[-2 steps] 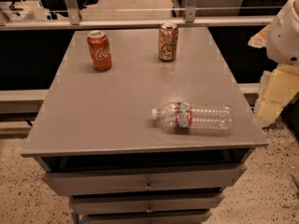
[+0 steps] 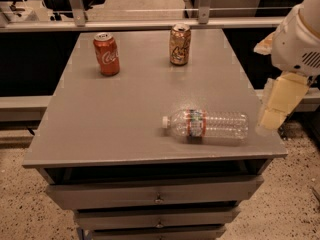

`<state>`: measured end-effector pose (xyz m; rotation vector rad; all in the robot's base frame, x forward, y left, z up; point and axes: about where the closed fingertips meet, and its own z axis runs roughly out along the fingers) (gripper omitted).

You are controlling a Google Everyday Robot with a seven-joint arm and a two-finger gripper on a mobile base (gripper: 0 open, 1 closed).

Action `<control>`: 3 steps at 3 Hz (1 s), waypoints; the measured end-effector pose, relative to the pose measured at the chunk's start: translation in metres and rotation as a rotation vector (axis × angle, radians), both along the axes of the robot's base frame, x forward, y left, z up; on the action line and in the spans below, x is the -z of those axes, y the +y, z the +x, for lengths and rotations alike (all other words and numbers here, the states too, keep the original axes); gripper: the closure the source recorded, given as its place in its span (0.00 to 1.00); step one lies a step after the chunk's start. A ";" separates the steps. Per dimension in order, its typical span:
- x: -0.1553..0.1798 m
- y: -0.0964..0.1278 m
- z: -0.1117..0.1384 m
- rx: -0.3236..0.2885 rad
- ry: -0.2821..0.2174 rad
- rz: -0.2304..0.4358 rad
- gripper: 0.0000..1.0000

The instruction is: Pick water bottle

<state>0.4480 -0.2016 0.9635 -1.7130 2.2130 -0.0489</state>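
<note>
Lying on its side near the front right of the grey table point(image 2: 120, 119), the water bottle point(image 2: 207, 125) points its white cap left. The gripper point(image 2: 272, 119) hangs at the table's right edge, just beyond the bottle's base and not touching it. Its jaws are spread wide open. A red cola can point(image 2: 106, 54) and a tan-gold can point(image 2: 180, 45) stand upright at the back.

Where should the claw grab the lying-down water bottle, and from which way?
Probably the ribbed middle of the water bottle, coming from above and closing across its narrow width. It lies on its side, cap toward the view's left, so its long sides are free. The claw hangs by the table's right edge, past the bottle's base.
</note>
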 end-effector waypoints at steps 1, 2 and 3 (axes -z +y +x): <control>0.024 0.029 0.015 -0.004 0.017 0.055 0.00; 0.048 0.056 0.021 -0.012 0.053 0.104 0.00; 0.078 0.072 0.022 -0.021 0.080 0.138 0.00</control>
